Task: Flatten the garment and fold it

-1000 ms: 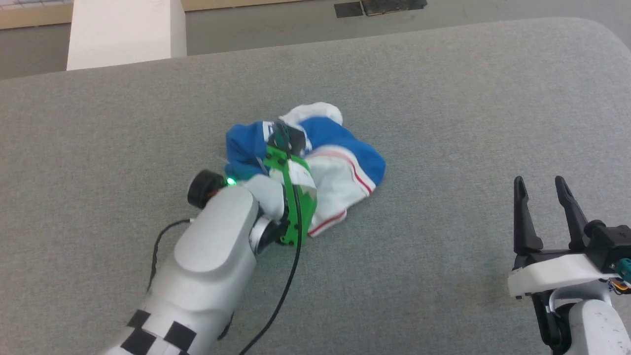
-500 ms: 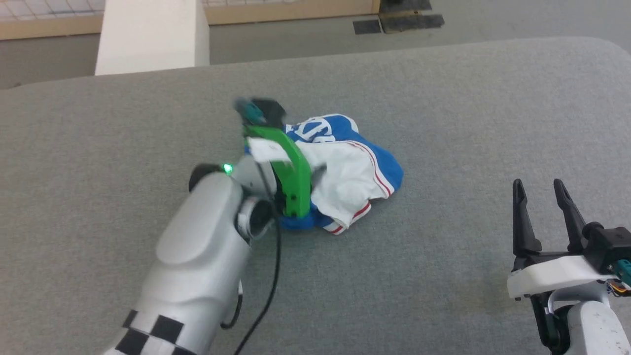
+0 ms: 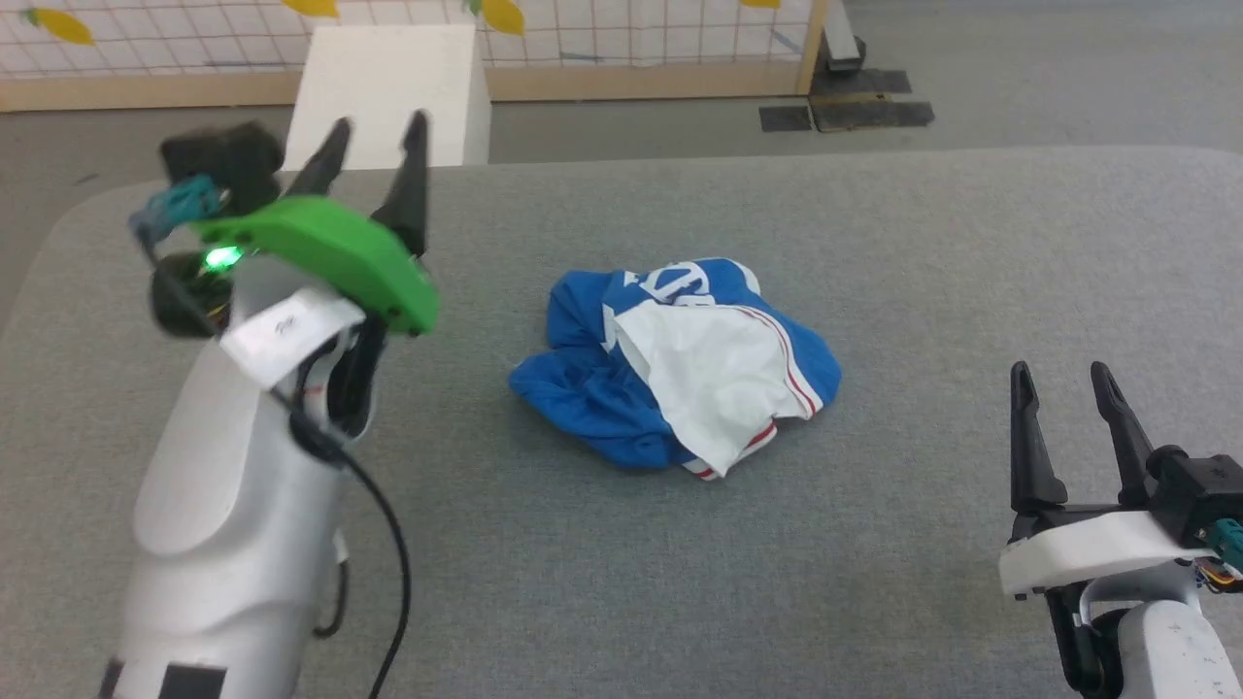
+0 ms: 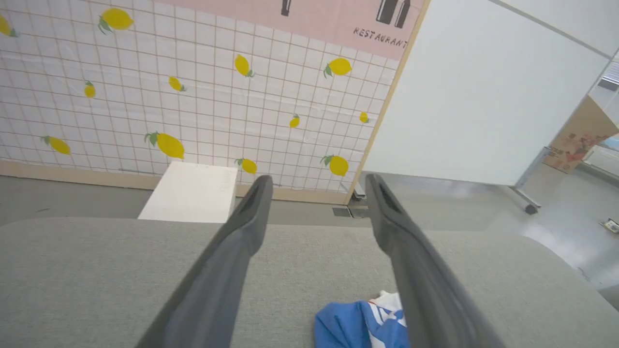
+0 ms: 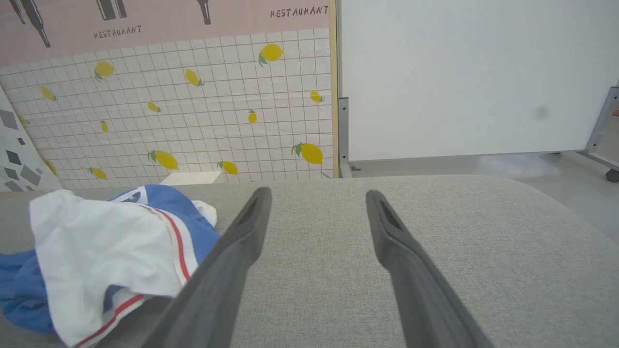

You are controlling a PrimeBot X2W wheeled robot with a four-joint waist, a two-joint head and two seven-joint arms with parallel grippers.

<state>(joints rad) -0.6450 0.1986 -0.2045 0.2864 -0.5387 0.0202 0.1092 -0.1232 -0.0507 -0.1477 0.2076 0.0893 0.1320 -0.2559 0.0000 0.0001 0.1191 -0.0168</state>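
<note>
Garment [image 3: 680, 369], soft crumpled blue-white heap, grey woven surface [image 3: 923, 243], left end effector [image 3: 379, 124] released, right end effector [image 3: 1059, 371] released

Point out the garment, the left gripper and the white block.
garment [image 3: 680, 367], head view, white sleeve fabric
left gripper [image 3: 379, 122], head view, between its fingertips
white block [image 3: 388, 68], head view, its top

I read garment [image 3: 719, 379]: royal blue body, white panel, red-and-white stripe trim, white lettering on blue. Under it, table [image 3: 874, 243]: plain light grey weave. On left gripper [image 3: 379, 122]: black fingers, bright green mount, green indicator light. On right gripper [image 3: 1058, 371]: black fingers, white mount. Behind, wall [image 4: 145, 96]: white grid tile, yellow lemons, green leaves. Above it, pink banner [image 4: 314, 19], dark print. I log block [image 3: 388, 87]: plain white.
</note>
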